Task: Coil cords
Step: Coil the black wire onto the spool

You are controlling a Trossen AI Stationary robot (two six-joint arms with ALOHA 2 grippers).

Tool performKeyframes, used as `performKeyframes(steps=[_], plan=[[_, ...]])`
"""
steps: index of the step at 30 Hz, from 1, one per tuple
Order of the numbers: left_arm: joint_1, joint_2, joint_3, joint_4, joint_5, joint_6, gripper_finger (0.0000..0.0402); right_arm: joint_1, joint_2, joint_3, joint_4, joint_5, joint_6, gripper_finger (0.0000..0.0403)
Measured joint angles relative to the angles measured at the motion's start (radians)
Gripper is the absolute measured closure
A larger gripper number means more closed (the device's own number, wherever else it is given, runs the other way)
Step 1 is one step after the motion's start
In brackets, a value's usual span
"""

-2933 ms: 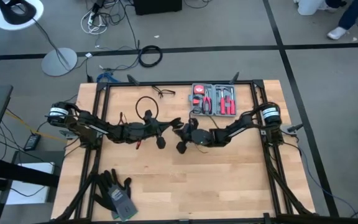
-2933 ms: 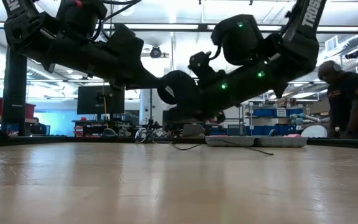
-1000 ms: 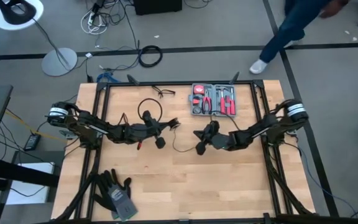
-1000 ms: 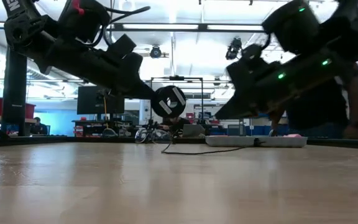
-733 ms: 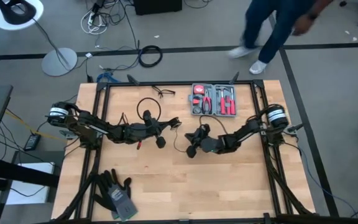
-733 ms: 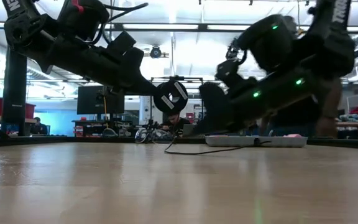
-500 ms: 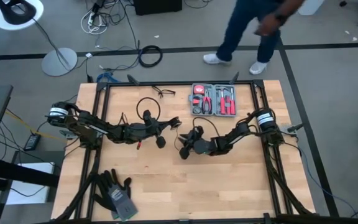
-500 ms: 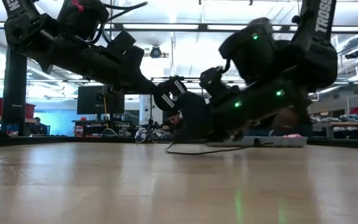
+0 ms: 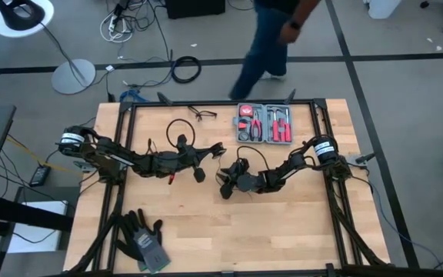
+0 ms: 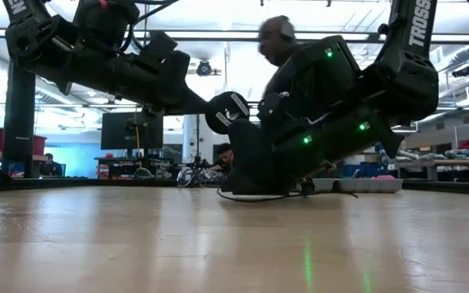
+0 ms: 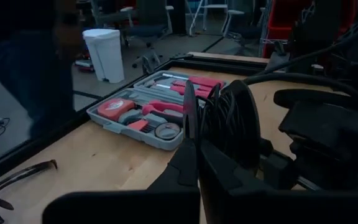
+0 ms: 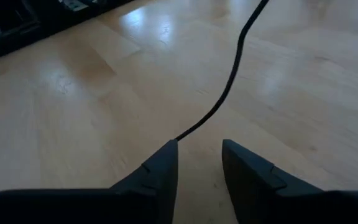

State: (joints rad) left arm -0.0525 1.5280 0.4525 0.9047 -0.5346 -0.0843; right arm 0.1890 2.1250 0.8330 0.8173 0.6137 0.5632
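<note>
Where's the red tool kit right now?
In the high view, the tool kit sits open at the table's far edge, right of centre, just beyond the right tool.

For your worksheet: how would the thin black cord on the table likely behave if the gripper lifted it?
The cord lies in a loose curve on the table, so it is probably floppy and would sag. Being thin, it may slip from the open right gripper.

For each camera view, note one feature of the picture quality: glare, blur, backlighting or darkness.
High view: the walking person is motion-blurred. Low view: bright ceiling lights leave both arms as dark shapes, and the table mirrors green lamps. Left wrist view: the near fingers are dim and soft. Right wrist view: pale glare on the wood beside the cord.
</note>
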Motion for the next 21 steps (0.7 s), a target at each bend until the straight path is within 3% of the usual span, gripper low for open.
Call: performKeyframes(steps=[10,21], plan=[[0.0,0.0,0.0,0.004,-0.012,0.002,0.0401,0.0,-0.001,0.0,0.023,-0.058,-0.004,0.0321],[0.0,0.0,0.0,0.037,-0.03,0.002,0.0401,-0.011,-0.001,0.003,0.033,-0.099,-0.037,0.032]])
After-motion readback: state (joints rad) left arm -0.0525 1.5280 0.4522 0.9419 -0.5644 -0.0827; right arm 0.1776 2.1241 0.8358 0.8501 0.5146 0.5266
